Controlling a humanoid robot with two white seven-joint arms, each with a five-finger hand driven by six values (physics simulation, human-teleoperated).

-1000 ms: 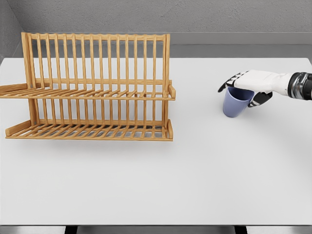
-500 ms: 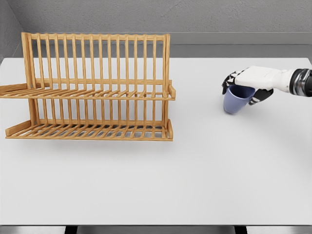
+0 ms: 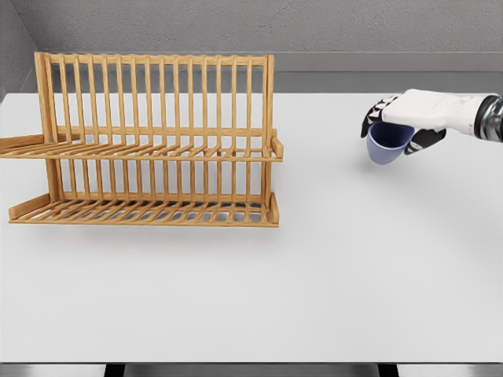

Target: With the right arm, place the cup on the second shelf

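**Holding the blue cup over the table's right side**

Gripping the blue cup (image 3: 387, 144) from above, the right hand (image 3: 409, 119) is reaching in from the right edge of the view, its white palm lying over the rim and its dark-tipped fingers (image 3: 372, 119) curling down around the cup's sides. The cup is tilting a little, its open mouth tucked up under the palm and its rounded base pointing down toward the white table (image 3: 338, 259). It is hanging over the table's far right part, well apart from the wooden dish rack (image 3: 149, 141).

That rack is standing upright on the left side of the table, two slatted shelves one above the other with a row of tall vertical bars behind. Both shelves are bare, the upper one (image 3: 157, 151) running level and the lower one (image 3: 149, 212) sitting just off the tabletop. A grey wall is running behind the table's back edge.
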